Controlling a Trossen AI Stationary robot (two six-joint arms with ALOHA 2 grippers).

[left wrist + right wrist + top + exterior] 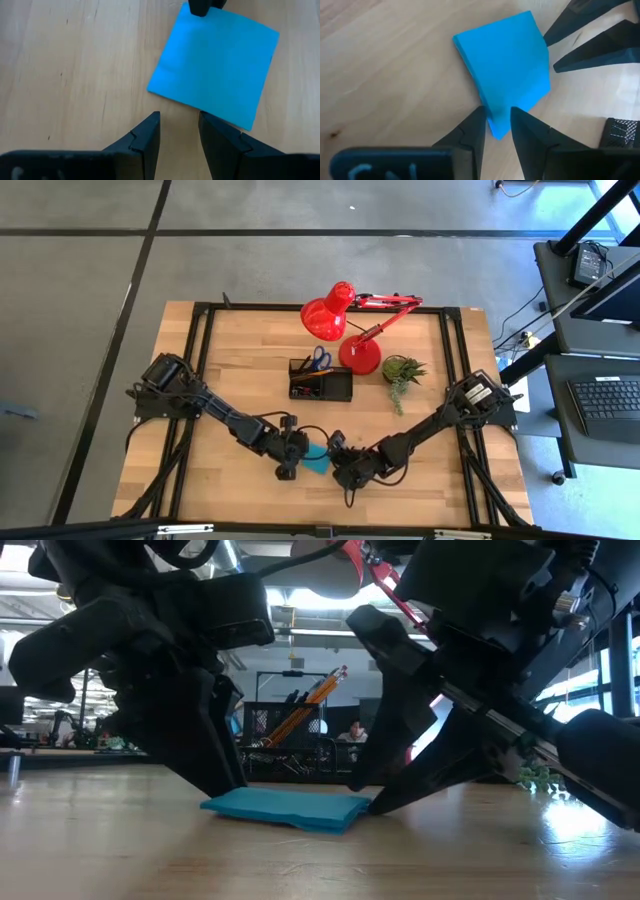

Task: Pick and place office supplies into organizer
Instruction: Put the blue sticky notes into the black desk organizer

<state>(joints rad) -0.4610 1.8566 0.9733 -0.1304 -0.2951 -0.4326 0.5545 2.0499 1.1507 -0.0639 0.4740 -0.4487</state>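
Lying flat on the wooden table [230, 360], near its front edge, the blue sticky-note pad [317, 457], well apart from the black organizer [321, 384] sitting beside the red lamp [345, 325] and plant [403, 372]. Leaning in low from each side, both arms: left gripper [179, 124] narrowly parted just off the pad's edge, right gripper [497, 122] narrowly parted, straddling one corner.

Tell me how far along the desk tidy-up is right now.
Mostly done: scissors and pencils already stand in the organizer. In hand: the left gripper and right gripper flank the blue sticky-note pad lying on the table. Left: lifting it into the organizer.
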